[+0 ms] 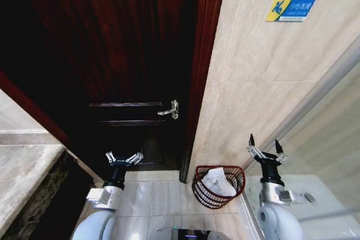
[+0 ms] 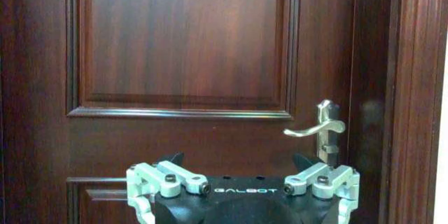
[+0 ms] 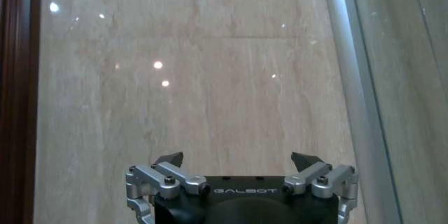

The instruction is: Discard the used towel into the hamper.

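Note:
The hamper [image 1: 201, 194], a dark red-brown openwork basket, stands on the floor against the tiled wall, just right of the door frame. A crumpled white towel [image 1: 218, 182] lies inside it. My right gripper [image 1: 266, 145] is held up open to the right of the hamper and above it, facing the tiled wall, with nothing between its fingers. My left gripper [image 1: 124, 157] is raised open to the left of the hamper, facing the dark wooden door, also holding nothing. Both grippers' open fingers [image 2: 170, 160] [image 3: 170, 160] appear in their wrist views.
A dark wooden door [image 1: 112, 54] with a silver lever handle [image 1: 170, 110] is straight ahead. A marble counter [image 1: 22, 178] is at the left. A glass shower partition [image 1: 332, 139] and white base [image 1: 315, 195] are at the right. Light floor tiles [image 1: 157, 198] lie between.

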